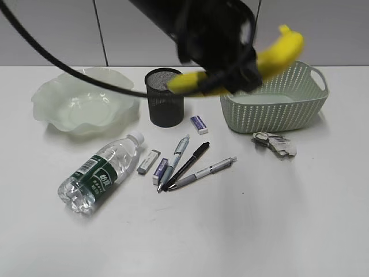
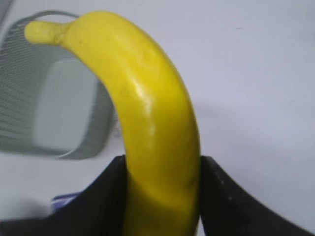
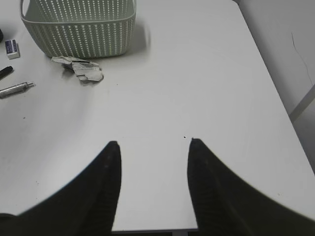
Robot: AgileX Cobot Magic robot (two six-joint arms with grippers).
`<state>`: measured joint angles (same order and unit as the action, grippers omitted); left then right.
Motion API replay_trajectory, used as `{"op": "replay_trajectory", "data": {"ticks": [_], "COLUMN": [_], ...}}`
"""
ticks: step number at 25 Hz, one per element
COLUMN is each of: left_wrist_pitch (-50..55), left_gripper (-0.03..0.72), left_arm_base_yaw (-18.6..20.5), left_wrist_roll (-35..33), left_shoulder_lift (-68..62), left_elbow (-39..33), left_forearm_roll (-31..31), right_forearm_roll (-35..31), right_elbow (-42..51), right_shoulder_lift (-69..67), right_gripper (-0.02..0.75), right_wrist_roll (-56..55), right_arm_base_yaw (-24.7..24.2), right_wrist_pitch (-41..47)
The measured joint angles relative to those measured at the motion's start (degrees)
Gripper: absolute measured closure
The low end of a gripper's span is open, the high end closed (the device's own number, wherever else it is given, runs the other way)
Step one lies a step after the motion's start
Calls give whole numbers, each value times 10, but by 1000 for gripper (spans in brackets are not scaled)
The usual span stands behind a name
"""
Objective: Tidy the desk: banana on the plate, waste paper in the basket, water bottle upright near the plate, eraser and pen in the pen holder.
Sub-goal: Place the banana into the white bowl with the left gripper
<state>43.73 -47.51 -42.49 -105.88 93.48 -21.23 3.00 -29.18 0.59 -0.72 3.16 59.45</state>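
My left gripper [image 1: 230, 75] [image 2: 162, 164] is shut on the yellow banana [image 1: 279, 49] [image 2: 147, 98] and holds it in the air above the pen holder [image 1: 165, 98] and the basket [image 1: 277, 107]. The pale-green plate [image 1: 43, 98] stands empty at the back left. The water bottle [image 1: 101, 173] lies on its side at the front left. Three erasers [image 1: 199, 124] [image 1: 149, 161] [image 1: 160, 171] and three pens [image 1: 187, 164] lie in the middle of the desk. The waste paper [image 1: 274, 143] [image 3: 78, 69] lies in front of the basket [image 3: 78, 29]. My right gripper [image 3: 152, 142] is open and empty over bare desk.
The desk's right edge [image 3: 275, 98] runs close to my right gripper. The basket also shows in the left wrist view [image 2: 19, 98], below the banana's stem end. An eraser [image 3: 11, 47] and a pen [image 3: 15, 89] show at the left of the right wrist view.
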Motion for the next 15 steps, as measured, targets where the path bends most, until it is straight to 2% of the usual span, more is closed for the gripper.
{"op": "replay_trajectory", "data": {"ticks": [3, 7, 10, 13, 15], "left_wrist_pitch": [3, 18, 28, 29, 29], "left_gripper": [363, 363, 363, 363, 363], "left_arm_base_yaw": [66, 183, 267, 327, 353], "left_wrist_roll": [57, 99, 111, 115, 115], "left_shoulder_lift": [43, 53, 38, 4, -30], "left_elbow": [1, 2, -1, -2, -2], "left_forearm_roll": [63, 85, 85, 58, 37], "right_forearm_roll": [0, 0, 0, 0, 0], "right_elbow": [0, 0, 0, 0, 0], "right_shoulder_lift": [0, 0, 0, 0, 0], "right_gripper": [376, 376, 376, 377, 377], "right_wrist_roll": [0, 0, 0, 1, 1], "right_arm_base_yaw": [0, 0, 0, 0, 0], "right_wrist_pitch": [0, 0, 0, 0, 0]}}
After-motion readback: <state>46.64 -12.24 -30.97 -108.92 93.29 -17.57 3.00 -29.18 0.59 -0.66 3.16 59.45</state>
